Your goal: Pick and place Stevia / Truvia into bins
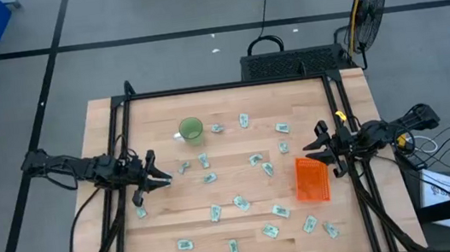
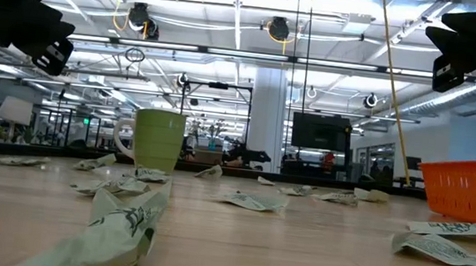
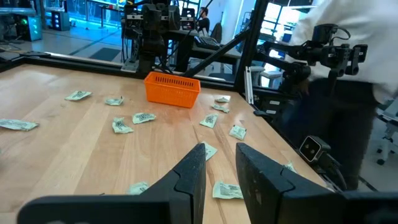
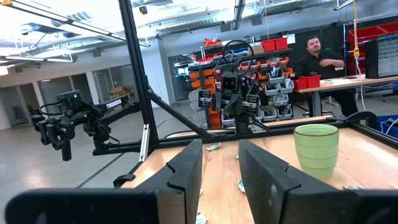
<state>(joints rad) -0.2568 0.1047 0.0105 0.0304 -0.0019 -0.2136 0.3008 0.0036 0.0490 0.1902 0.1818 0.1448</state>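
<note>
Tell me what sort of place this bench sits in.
Most likely a robotics lab or workshop: an open hall with exposed ceiling lights, another robot arm rig in the background, and shelves of red parts bins.

Bright even overhead lighting, ceiling strip lights point(image 2: 229, 52) glaring in the low view, soft faint shadows on the worktop point(image 1: 243, 201), nearest packet point(image 2: 112, 231) blurred.

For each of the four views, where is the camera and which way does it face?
High: overhead, straight down; both arms, table.
Low: tabletop height, looking across at cup; arms overhead.
Left wrist: past the open left claw toward orange bin.
Right wrist: past the open right claw toward the cup.
All show scattered packets.
</note>
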